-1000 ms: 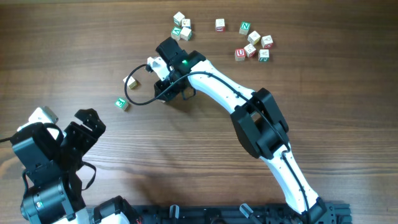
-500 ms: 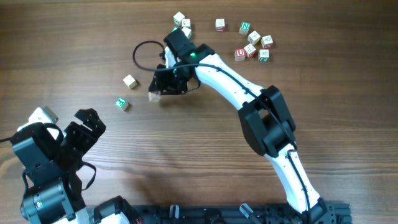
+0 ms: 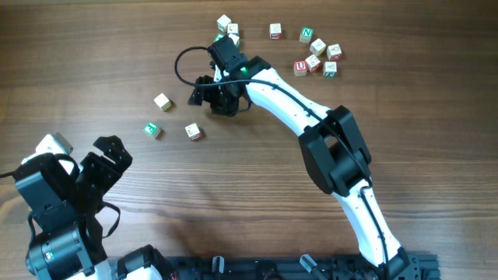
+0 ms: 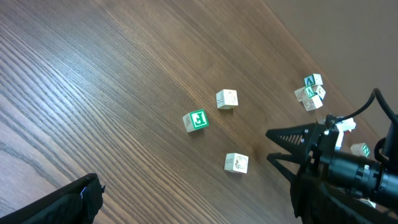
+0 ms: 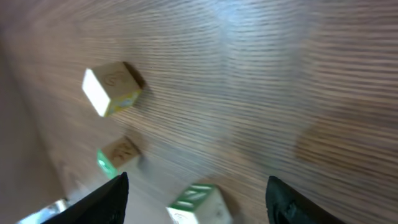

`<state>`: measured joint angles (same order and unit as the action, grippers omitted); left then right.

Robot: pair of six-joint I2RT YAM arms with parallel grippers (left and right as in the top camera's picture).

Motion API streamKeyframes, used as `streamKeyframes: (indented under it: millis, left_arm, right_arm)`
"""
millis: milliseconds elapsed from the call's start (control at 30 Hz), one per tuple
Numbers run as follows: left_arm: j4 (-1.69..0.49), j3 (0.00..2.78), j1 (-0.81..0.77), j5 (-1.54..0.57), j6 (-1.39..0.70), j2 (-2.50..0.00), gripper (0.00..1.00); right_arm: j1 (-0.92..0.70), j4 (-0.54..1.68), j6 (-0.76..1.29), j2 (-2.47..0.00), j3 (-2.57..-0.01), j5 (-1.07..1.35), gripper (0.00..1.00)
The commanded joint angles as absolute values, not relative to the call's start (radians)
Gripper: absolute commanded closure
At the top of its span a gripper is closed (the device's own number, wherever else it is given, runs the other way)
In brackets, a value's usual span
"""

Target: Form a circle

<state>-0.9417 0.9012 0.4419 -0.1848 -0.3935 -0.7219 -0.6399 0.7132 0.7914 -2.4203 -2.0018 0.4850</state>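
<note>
My right claw (image 4: 271, 146) hangs open and empty near the closest cube (image 3: 194, 132). That one, the green-print cube (image 3: 152, 130) and a pale cube (image 3: 162, 101) sit loosely grouped, which I guess is the circle's start. I've got my left claw (image 3: 113, 155) parked wide.

— Where do your arms sit?
— Your right arm (image 3: 288, 109) runs from the bottom right edge to the upper middle of the overhead frame, elbow bent. Its right gripper (image 4: 278, 146) is low, fingers spread, nothing between them. Your left arm (image 3: 54, 210) is folded in the lower left corner, its left gripper (image 3: 101, 159) wide apart, holding nothing.
</note>
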Motion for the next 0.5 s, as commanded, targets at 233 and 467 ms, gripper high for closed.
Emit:
streamKeyframes:
  millis: [233, 467]
  left_arm:
    - [-0.94, 0.902, 0.45, -0.19, -0.37, -0.722, 0.0]
    - [-0.94, 0.902, 0.45, -0.19, -0.37, -0.722, 0.0]
  right_arm:
    - [-0.464, 1.242, 0.736, -1.959, -1.996, -0.008, 0.29]
    - [-0.352, 1.538, 0.911, -1.764, -1.996, -0.222, 0.29]
